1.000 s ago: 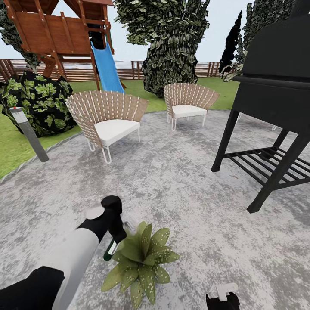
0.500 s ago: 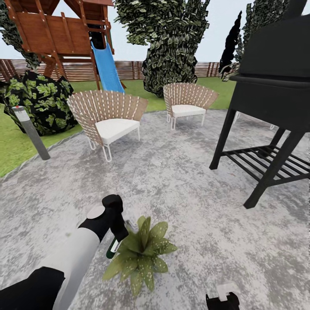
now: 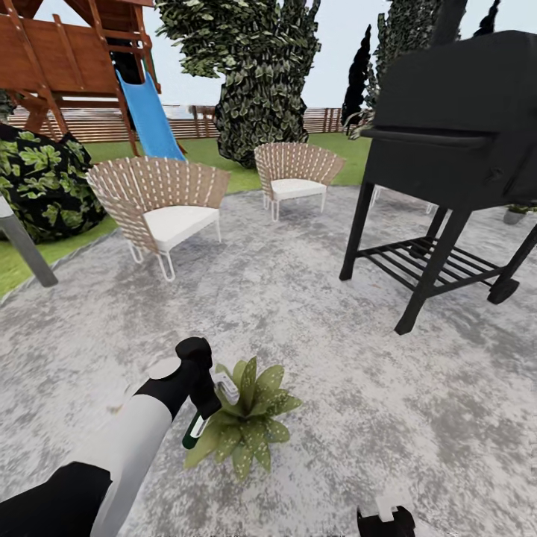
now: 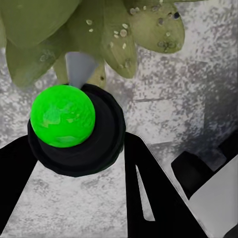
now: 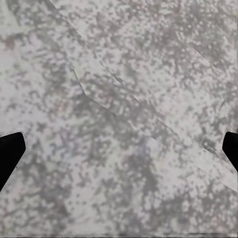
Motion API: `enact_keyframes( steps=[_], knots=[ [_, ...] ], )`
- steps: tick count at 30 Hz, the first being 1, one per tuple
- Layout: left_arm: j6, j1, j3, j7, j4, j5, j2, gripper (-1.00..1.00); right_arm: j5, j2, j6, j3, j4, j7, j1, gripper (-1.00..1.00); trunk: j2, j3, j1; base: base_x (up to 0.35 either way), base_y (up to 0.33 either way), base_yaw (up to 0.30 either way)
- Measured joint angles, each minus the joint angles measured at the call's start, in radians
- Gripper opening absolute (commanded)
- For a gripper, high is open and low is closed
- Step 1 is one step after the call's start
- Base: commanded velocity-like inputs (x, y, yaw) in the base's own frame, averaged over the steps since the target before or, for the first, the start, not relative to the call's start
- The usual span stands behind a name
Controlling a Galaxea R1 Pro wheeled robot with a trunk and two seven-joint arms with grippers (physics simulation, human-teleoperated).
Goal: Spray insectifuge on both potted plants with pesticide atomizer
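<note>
The pesticide atomizer (image 3: 195, 429) is held clamped in the left gripper (image 3: 200, 409), just beside the potted plant (image 3: 246, 424) on the patio (image 3: 313, 313). Spraying is judged underway; fuller leaf coverage is called for next.

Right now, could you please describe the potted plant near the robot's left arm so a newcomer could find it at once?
Start at the big black grill on the grey stone patio, then look nearer the robot, just beside its left tool. The potted plant is a low rosette of broad, pointed, pale-speckled green leaves, far smaller than the dark bush and trees at the lawn's edge.
</note>
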Motion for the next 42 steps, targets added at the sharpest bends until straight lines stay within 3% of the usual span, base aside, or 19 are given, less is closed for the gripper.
enact_keyframes(
  steps=[11, 16, 25, 30, 42],
  knots=[
    [0.001, 0.002, 0.000, -0.001, 0.000, -0.003, 0.008, -1.00, 0.000, 0.000, -0.001, 0.000, 0.000, 0.000, 0.000, 1.00, 0.000, 0.000, 0.000, -0.038, 0.295, -0.014],
    [-0.001, 0.046, -0.002, 0.024, 0.001, -0.010, 0.010, -1.00, 0.001, 0.001, -0.002, 0.000, 0.001, 0.000, 0.000, 1.00, 0.000, 0.000, 0.000, 0.015, 0.015, 0.000],
    [0.000, 0.065, -0.001, 0.037, 0.002, -0.010, 0.017, -1.00, 0.001, -0.003, -0.001, 0.000, 0.001, 0.000, 0.000, 1.00, 0.000, 0.000, 0.000, 0.000, 0.000, 0.000],
    [0.003, 0.090, 0.000, 0.108, 0.012, 0.000, 0.038, -1.00, -0.001, 0.006, -0.009, 0.000, 0.001, 0.000, 0.000, 1.00, 0.000, 0.000, 0.000, -0.011, 0.008, 0.000],
    [0.011, 0.104, 0.002, 0.126, 0.022, 0.005, 0.030, -1.00, -0.003, 0.006, -0.012, 0.000, 0.001, 0.000, 0.000, 1.00, 0.000, 0.000, 0.000, -0.049, 0.166, 0.000]
  ],
)
